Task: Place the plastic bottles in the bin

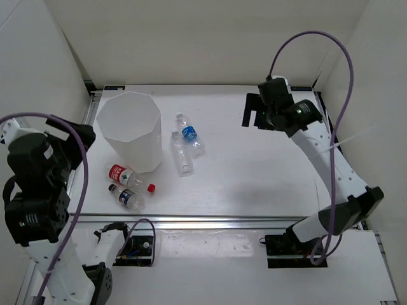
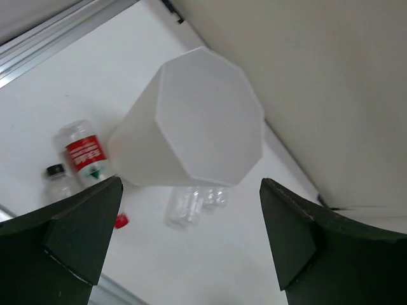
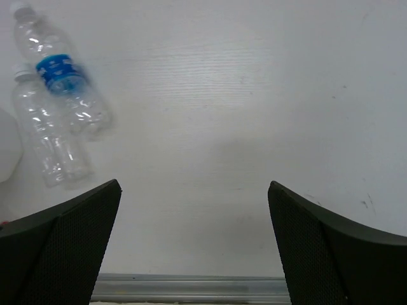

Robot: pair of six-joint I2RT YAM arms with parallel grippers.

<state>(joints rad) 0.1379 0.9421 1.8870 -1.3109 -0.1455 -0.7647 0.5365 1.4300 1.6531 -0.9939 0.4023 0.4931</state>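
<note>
the blue-labelled bottle (image 1: 189, 135) and the clear unlabelled bottle (image 1: 181, 154) lie side by side on the white counter (image 1: 254, 178), just right of the bin (image 1: 143, 149). the red-labelled bottle (image 1: 125, 175) and the dark-capped bottle (image 1: 128, 197) lie at its near side. the bin stands upright, white and eight-sided. the left pincer (image 2: 191, 235) hangs left of it, spread wide and empty. the right pincer (image 3: 194, 241), also wide apart and empty, is well right of the bottles.

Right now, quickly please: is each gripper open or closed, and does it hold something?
Left gripper: open, holding nothing.
Right gripper: open, holding nothing.
</note>
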